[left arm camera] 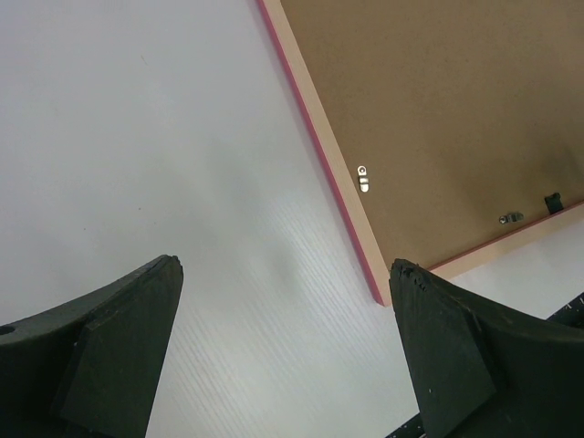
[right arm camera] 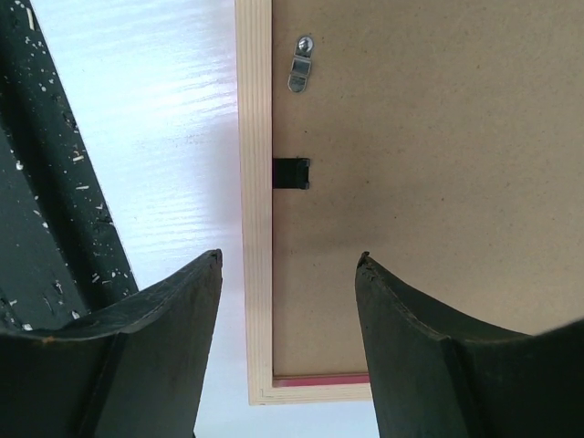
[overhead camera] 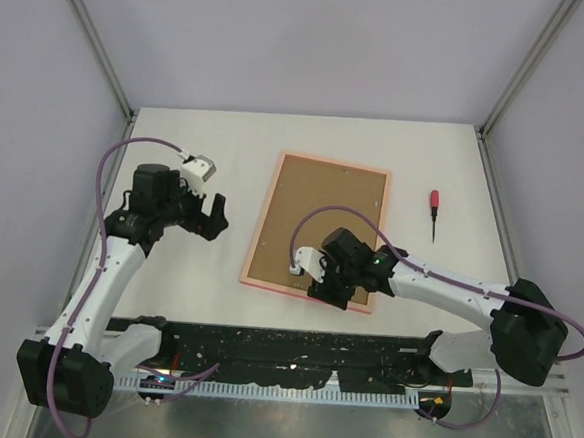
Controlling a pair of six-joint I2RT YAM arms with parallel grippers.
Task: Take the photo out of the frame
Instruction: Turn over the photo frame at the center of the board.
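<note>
- Thin bright-pink rectangular picture frame: laid face down near the middle of the white table, pale rim up. Plain brown backing board is seen seated inside the rim.
- Photo: hidden beneath the backing board; no part of the print can be seen in any view.
- Fastenings noted on the board: a small silver metal turn clip and a black tab at the rim, both in the right wrist view.
- Right gripper: positioned over the near right corner of the frame. Fingers are held apart with the frame's rim between them; one is seen over the table just outside the rim, the other over the board. Contact with the frame cannot be told.
- Left gripper: held over bare table just left of the frame, fingers spread wide, nothing gripped.
- Red-handled screwdriver: laid on the table right of the frame, apart from it.
</note>
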